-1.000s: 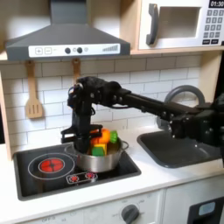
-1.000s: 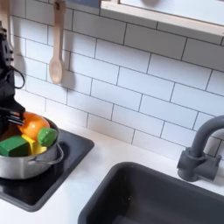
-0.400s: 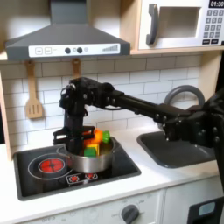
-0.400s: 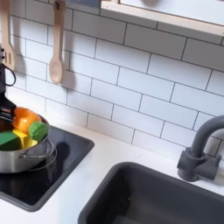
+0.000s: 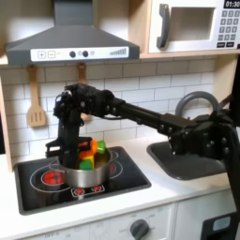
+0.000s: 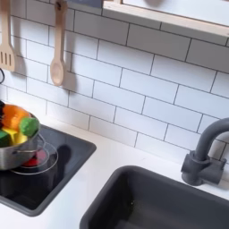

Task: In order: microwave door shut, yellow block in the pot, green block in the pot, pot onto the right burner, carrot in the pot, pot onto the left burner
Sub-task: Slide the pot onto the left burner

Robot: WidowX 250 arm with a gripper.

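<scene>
Nearly finished, by the look of it. Microwave door (image 5: 186,26) sits flush and closed, up and to the first exterior view's right of the gripper (image 5: 67,150). The pot (image 5: 88,170) already holds the carrot (image 6: 15,117), the green block (image 6: 8,137) and a yellow block (image 5: 98,150) — all three packed above the rim in the first exterior view. What is left, judging from the task: the last slide onto the left burner (image 5: 53,176).

The gripper is low at the pot's rim on the side toward the first exterior view's left, the arm reaching down over it. Whether its jaws pinch the rim or merely press against it cannot be told; the fingertips are lost against dark arm and shadow.

The pot stands on the cooktop (image 5: 117,183), between the burner rings and overlapping the left one, not yet centred on it.

Room for moving: bare black glass lies beyond the gripper toward the left burner, with the cooktop's raised edge further on. Behind the gripper, the tiled wall and a hanging wooden spatula (image 5: 36,103) stand well apart. The sink (image 5: 192,157) lies far off on the pot's other side — no obstacle.
</scene>
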